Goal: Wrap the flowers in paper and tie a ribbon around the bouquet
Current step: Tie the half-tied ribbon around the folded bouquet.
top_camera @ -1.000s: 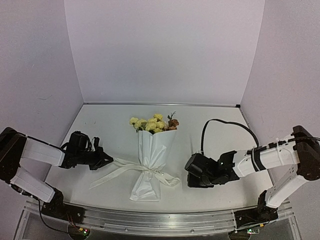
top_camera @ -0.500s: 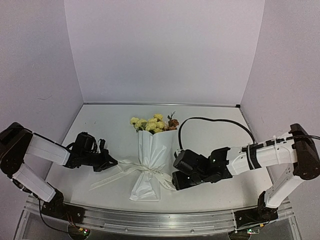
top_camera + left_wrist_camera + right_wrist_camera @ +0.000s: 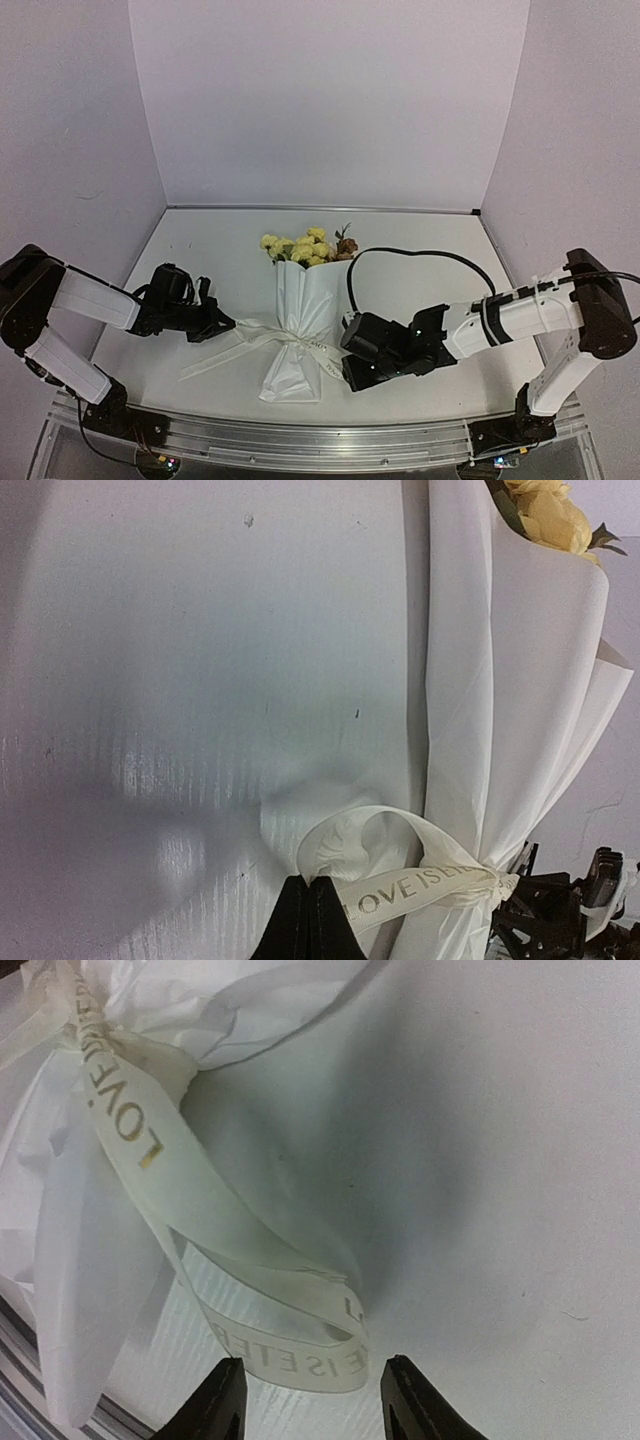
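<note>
The bouquet lies mid-table: yellow and orange-brown flowers (image 3: 305,247) poke from a white paper (image 3: 305,295) cone pinched low down. The cream ribbon (image 3: 250,333) with dark lettering is tied round that pinch. My left gripper (image 3: 225,325) is shut on the ribbon's left loop (image 3: 420,885), its tips (image 3: 308,882) pinching the fold. Right of the pinch, my right gripper (image 3: 345,362) stands open and low. The ribbon's right loop (image 3: 290,1355) lies just ahead of its gap (image 3: 313,1365), touched by neither finger. The wrist views also catch paper (image 3: 80,1260) and a yellow bloom (image 3: 545,510).
A black cable (image 3: 400,255) arcs from the right arm over the table behind it, near the bouquet's right side. An aluminium rail (image 3: 300,440) runs along the near edge. Lilac walls close in the back and both sides.
My right gripper has swept left to the ribbon's right loop beside the bouquet. The left gripper has shifted slightly right, slackening its ribbon end into a loop.
</note>
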